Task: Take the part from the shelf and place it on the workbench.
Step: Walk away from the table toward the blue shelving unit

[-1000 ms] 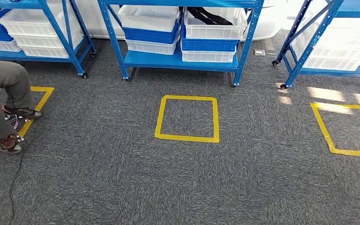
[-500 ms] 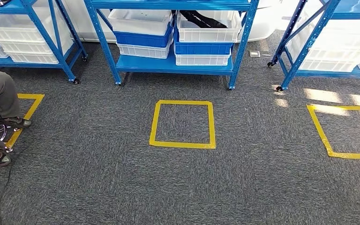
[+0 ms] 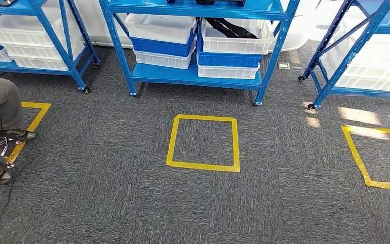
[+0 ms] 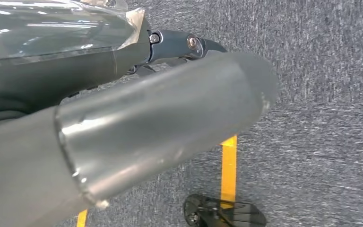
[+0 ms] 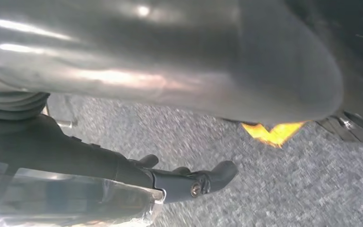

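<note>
— While the arms hang low, how do the hands look?
— The left hand [image 4: 170, 109] shows a thick grey thumb and darker fingers [image 4: 189, 45] stretched straight over the grey carpet [image 4: 321, 85], with nothing in them. The right hand [image 5: 179, 80] is the same: its dark fingers [image 5: 203, 182] lie extended above the carpet, holding nothing.
— And the part?
— A dark part [image 3: 231, 28] lies in a white bin [image 3: 233, 43] on the middle blue shelf [image 3: 193, 76], well ahead of the robot.
— What lies between?
— A yellow tape square [image 3: 203, 143] on the carpet. At the far left a seated person's legs [image 3: 0, 104] rest beside another tape mark.
</note>
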